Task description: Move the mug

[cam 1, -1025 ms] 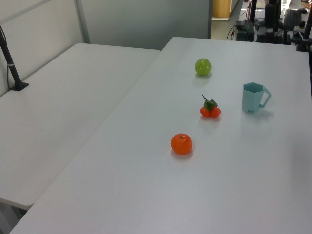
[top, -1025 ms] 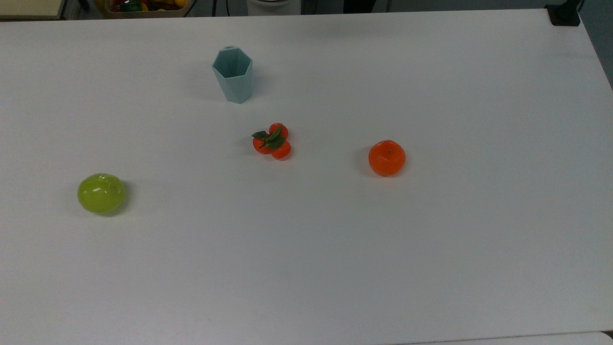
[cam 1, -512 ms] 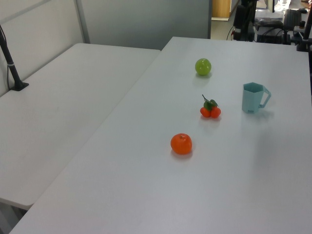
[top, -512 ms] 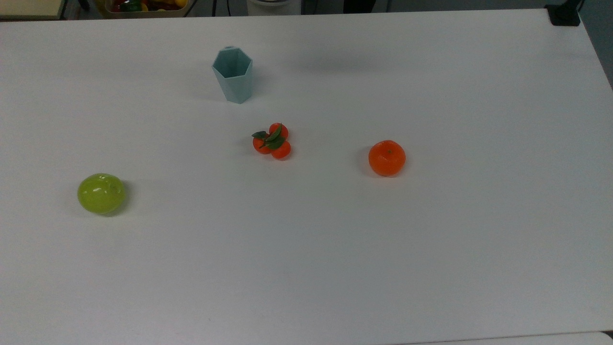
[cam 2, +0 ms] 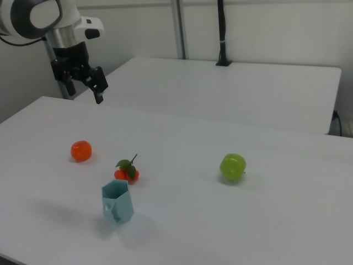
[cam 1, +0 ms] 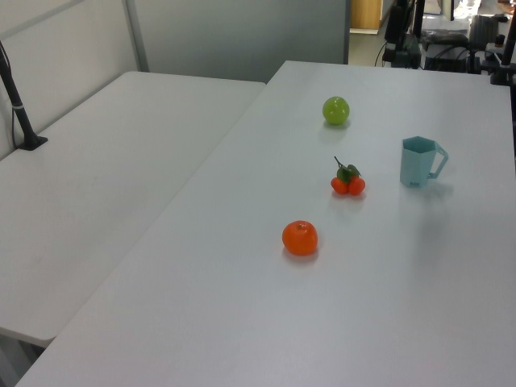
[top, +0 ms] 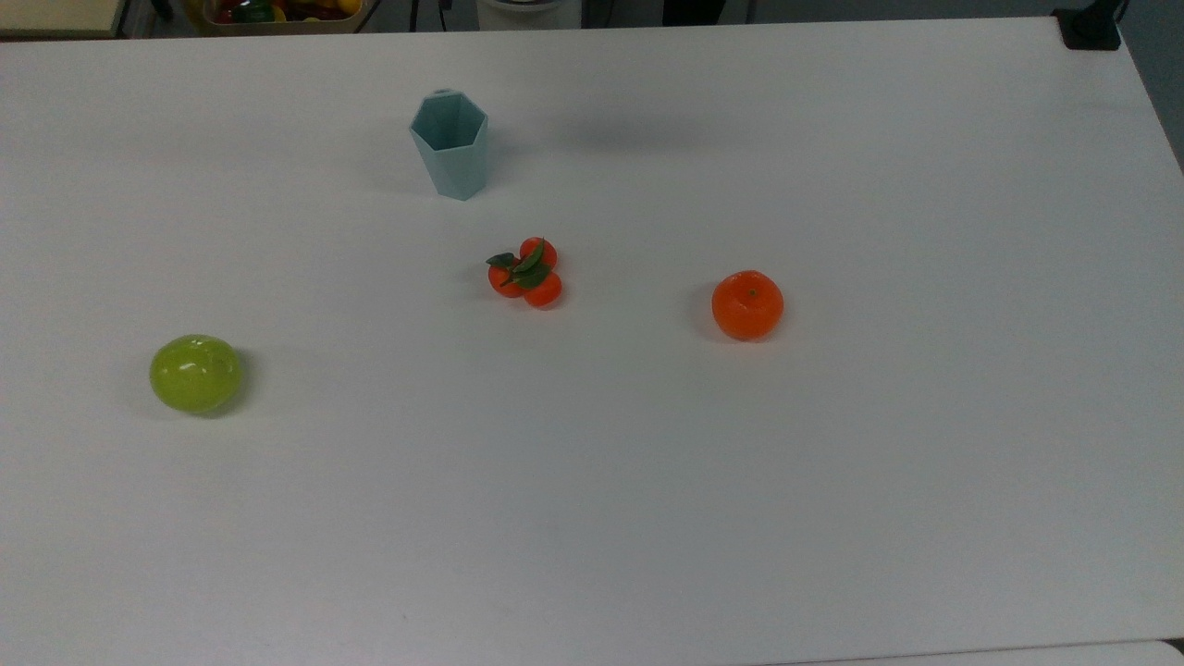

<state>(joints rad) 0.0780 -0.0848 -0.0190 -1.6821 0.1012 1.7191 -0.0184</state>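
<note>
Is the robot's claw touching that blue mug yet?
Apart. In the right view the gripper hangs open in the air, up at the right view's left, while the mug stands on the table, fruit lying between them.

The mug [top: 450, 145] [cam 1: 418, 162] [cam 2: 117, 202] is a pale teal faceted cup with a hexagonal rim, standing upright on the white table [top: 832, 462], open and looking empty. Its small looped handle sticks out toward the left view's right.
</note>
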